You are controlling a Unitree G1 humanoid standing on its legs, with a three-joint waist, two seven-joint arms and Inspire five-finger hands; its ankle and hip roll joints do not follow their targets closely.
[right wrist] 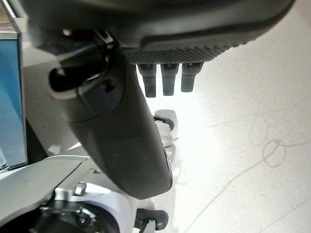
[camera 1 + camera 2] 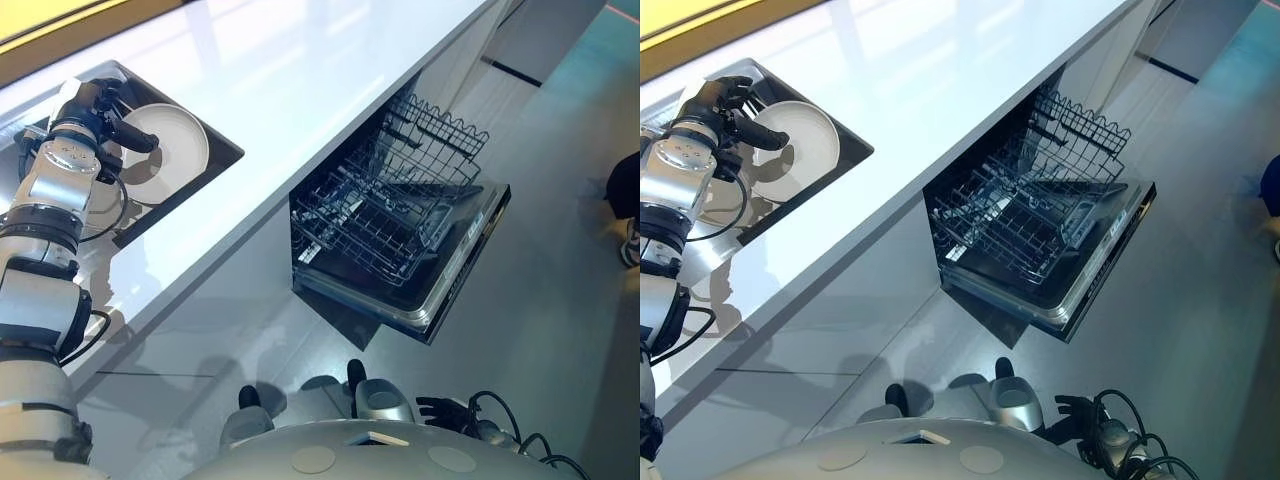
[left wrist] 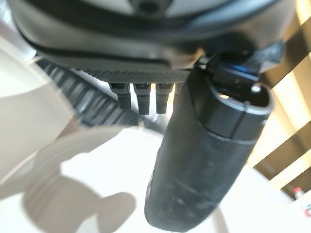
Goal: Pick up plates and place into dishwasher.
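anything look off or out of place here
Nothing stands out. The white plates are in the sink at the left hand; the dishwasher stands open with its rack pulled out, and the counter shows no spill.

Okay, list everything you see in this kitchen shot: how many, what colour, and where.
plates: two, white, tilted in the sink
sink: one, black, set in the countertop
countertop: one, white, above the dishwasher
dishwasher: one, dark, door open
wire racks: two, dark, pulled out, no plates in them
floor: grey
person: one, dark clothing, at the right edge
left hand: dark, open, at a plate's rim
right hand: dark, open, hanging low, holding nothing
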